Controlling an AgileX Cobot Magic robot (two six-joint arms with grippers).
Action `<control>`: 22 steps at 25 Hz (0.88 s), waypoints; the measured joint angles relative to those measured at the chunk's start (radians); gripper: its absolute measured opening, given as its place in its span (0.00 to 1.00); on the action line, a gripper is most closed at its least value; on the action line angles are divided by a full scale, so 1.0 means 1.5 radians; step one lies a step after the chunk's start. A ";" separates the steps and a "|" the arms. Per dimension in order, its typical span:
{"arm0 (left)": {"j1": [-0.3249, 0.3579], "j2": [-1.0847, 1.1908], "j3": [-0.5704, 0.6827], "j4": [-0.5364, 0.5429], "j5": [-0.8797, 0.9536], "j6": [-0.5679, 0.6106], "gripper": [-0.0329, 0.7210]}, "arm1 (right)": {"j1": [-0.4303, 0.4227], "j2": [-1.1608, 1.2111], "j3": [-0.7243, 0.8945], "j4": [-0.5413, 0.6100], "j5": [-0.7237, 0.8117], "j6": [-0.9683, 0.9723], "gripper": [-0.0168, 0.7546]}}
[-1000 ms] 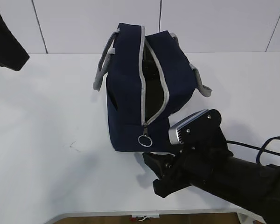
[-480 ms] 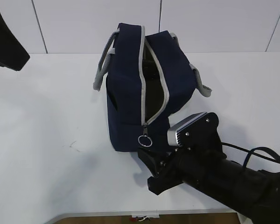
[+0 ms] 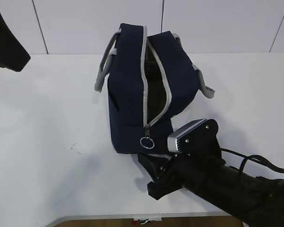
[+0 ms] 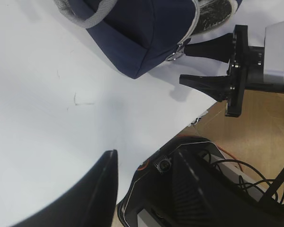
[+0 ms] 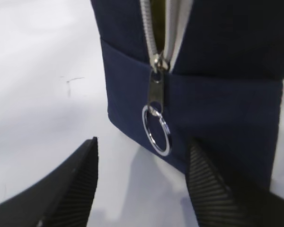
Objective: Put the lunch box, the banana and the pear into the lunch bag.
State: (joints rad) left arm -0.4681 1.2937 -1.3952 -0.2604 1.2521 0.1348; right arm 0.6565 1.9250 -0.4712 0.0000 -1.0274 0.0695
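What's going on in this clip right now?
The right hand, fingers spread open, sits low on the table facing the metal ring pull at the near end of the navy lunch bag. It touches nothing. The zipper is open along the top. The left hand is off to the side, holding nothing visible.

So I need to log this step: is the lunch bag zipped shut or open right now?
Open: the lunch bag shows its zipper parted along the top, slider and ring pull at the near end.
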 joint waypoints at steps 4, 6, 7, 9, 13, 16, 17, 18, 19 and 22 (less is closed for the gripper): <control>0.000 0.000 0.000 0.000 0.000 0.000 0.44 | 0.000 0.000 -0.010 0.000 -0.002 0.000 0.63; 0.000 0.000 0.000 0.000 0.000 0.000 0.44 | 0.000 0.001 -0.015 0.000 -0.002 0.000 0.63; 0.000 0.000 0.000 -0.001 0.000 0.000 0.44 | 0.000 0.001 -0.018 0.000 -0.002 0.000 0.63; 0.000 0.000 0.000 -0.001 0.000 0.000 0.44 | 0.000 0.001 -0.019 0.000 -0.002 0.000 0.63; 0.000 0.000 0.000 -0.001 0.000 0.000 0.44 | 0.000 0.009 -0.023 0.000 0.000 0.000 0.63; 0.000 0.000 0.000 -0.001 0.000 0.000 0.44 | 0.000 0.018 -0.023 0.000 0.000 0.000 0.63; 0.000 0.000 0.000 -0.001 0.000 0.000 0.44 | 0.000 0.020 -0.023 0.000 0.000 0.000 0.62; 0.000 0.000 0.000 -0.001 0.000 0.000 0.44 | 0.000 0.021 -0.023 0.000 0.000 0.000 0.60; 0.000 0.000 0.000 -0.001 0.000 0.000 0.44 | 0.000 0.021 -0.023 0.000 -0.002 0.000 0.58; 0.000 0.000 0.000 -0.001 0.000 0.000 0.44 | 0.000 0.021 -0.023 0.000 -0.003 0.000 0.49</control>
State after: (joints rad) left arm -0.4681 1.2937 -1.3952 -0.2623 1.2521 0.1348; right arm 0.6565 1.9560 -0.5053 0.0000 -1.0315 0.0695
